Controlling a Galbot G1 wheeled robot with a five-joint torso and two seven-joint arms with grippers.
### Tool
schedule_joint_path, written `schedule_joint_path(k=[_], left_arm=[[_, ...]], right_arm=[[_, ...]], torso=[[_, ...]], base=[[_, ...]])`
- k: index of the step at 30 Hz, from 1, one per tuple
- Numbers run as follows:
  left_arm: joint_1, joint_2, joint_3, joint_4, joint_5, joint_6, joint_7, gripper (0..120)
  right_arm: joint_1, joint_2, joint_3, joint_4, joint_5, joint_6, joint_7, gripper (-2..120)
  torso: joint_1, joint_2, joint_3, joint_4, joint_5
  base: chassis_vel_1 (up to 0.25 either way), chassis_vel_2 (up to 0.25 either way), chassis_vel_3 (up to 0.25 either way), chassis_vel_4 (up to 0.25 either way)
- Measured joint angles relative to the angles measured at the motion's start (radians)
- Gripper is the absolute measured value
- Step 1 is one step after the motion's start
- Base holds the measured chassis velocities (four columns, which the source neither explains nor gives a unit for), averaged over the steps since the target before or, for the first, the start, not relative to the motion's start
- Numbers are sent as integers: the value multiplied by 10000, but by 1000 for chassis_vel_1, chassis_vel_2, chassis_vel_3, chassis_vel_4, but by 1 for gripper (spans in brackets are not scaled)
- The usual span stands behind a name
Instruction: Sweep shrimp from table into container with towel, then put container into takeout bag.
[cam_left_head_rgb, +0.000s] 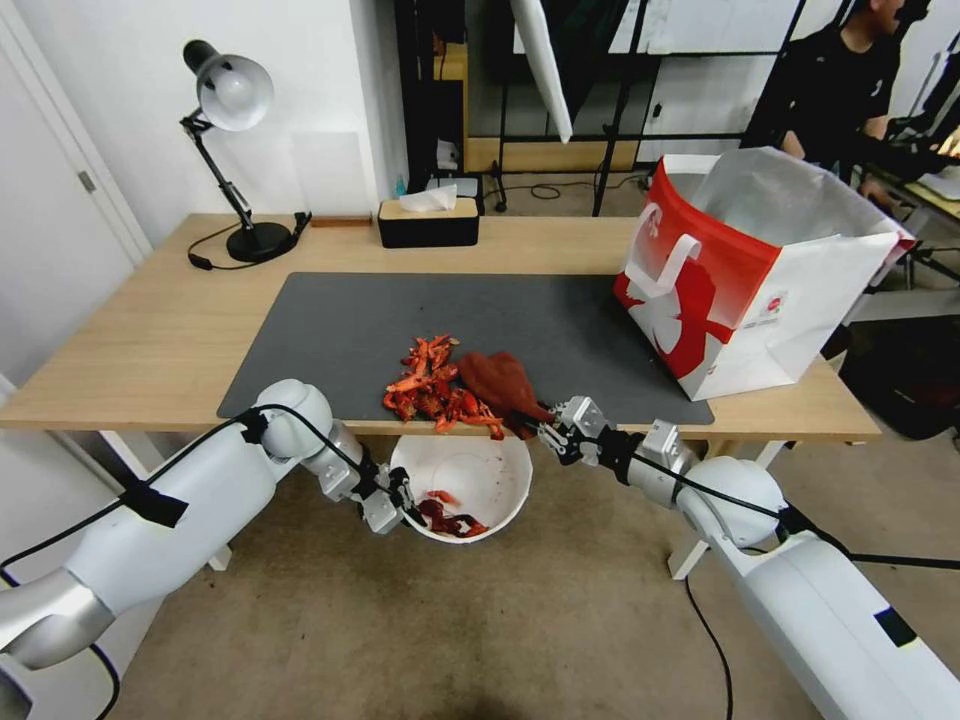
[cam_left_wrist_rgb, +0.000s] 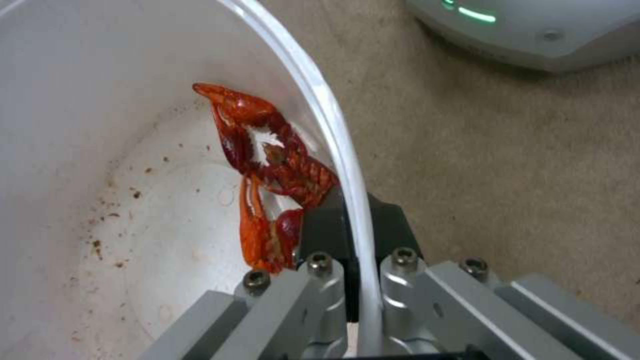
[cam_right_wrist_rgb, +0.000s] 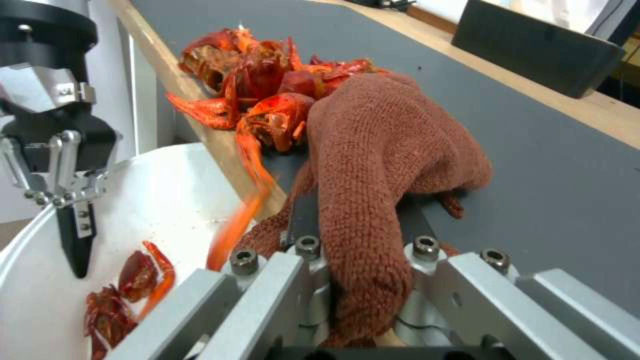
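Rust-brown knit fills the right gripper, whose jaws are clamped on a bunched end of the towel at the near edge of the table; the rest of the cloth lies on the dark grey mat, pressed against the side of the shrimp. That pile of bright red-orange pieces sits at the table's near edge too, some claws and legs hanging over the lip, and in the right wrist view one orange piece shows as a blur off the edge, just above the bowl. Below the table edge, directly under the pile, the left gripper pinches the rim of the container, one finger inside the wall and one outside, holding the white bowl off the floor. A few shrimp pieces already lie inside it, beside the inner finger, and brown specks dot its floor. Farther along the table, well apart from the pile, the takeout bag stands upright and open, its silvery lining showing and a white handle draped over its red side. At the table's far edge sit a black tissue box and a desk lamp.
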Motion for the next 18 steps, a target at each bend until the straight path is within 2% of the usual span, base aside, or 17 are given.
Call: schedule_joint_path(k=[18], left_arm=[[6,52,-71,-9,-50,-5,2,0]], right_arm=[[-583,-12,94,501,-203,52,-92,5]], torso=[[-1,0,0,0,1]], base=[[0,0,0,0]])
